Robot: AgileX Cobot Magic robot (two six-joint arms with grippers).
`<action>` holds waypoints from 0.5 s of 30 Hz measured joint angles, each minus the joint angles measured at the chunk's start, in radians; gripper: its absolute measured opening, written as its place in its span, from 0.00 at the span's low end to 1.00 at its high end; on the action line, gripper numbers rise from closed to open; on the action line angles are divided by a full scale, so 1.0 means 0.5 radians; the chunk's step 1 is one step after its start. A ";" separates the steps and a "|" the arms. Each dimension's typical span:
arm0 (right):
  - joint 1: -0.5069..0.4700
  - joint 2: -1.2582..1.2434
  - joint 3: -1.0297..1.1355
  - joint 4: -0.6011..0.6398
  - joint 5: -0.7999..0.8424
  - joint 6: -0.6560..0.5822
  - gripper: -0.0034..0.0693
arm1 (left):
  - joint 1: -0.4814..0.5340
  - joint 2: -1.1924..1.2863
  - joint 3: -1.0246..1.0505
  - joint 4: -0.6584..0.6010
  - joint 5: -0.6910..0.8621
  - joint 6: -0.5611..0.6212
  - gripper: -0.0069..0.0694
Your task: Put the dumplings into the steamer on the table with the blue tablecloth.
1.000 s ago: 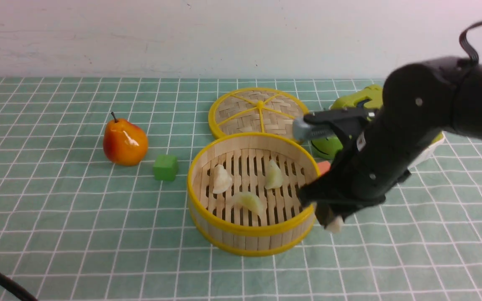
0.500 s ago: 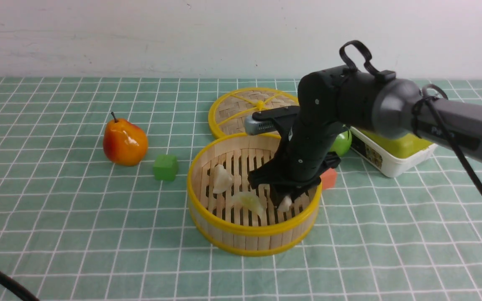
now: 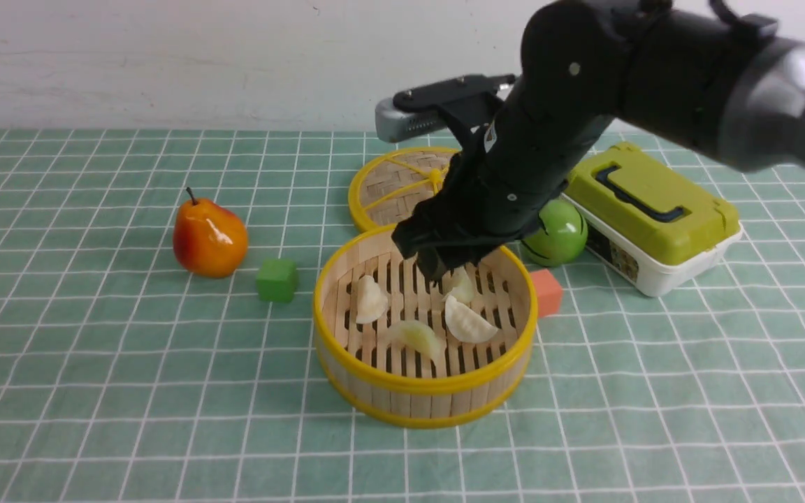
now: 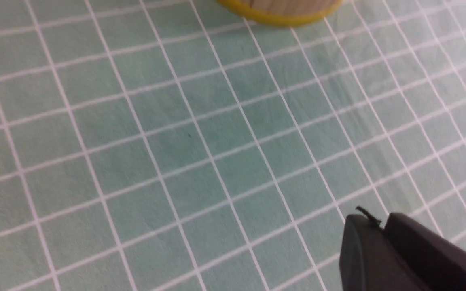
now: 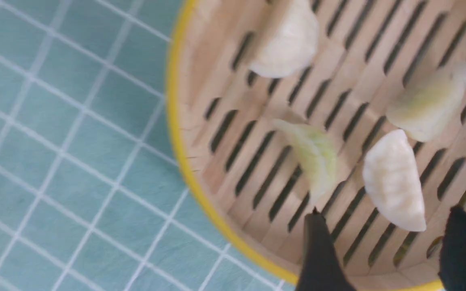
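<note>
Bamboo steamer [image 3: 416,398] sits centre frame on the blue tablecloth [image 3: 95,363] in the front view, with four dumplings [image 3: 469,323] inside and the right gripper [image 3: 437,271] hanging just above them. In the left wrist view, the left gripper [image 4: 378,226] is clenched on nothing above the tablecloth, well away from the steamer's yellow base rim. In the right wrist view, the right gripper's fingers [image 5: 318,250] stand apart and empty over one dumpling lying in the steamer

The tablecloth [image 3: 130,391] in front of the steamer [image 3: 416,402] lies open. The green cube [image 3: 277,280] stands near its left wall and the orange block [image 3: 548,292] just beside its right. The right arm [image 3: 514,175] hangs above its back half.
</note>
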 joint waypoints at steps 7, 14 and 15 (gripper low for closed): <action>0.216 -0.600 0.575 -0.210 -0.386 0.058 0.19 | 0.000 -0.490 0.184 0.425 -0.167 -0.423 0.18; 0.238 -1.277 1.297 -0.251 -1.077 0.153 0.02 | 0.000 -0.621 0.193 0.678 -0.179 -0.539 0.19; 0.238 -1.375 1.383 -0.255 -1.164 0.156 0.02 | 0.000 -0.621 0.193 0.685 -0.178 -0.539 0.20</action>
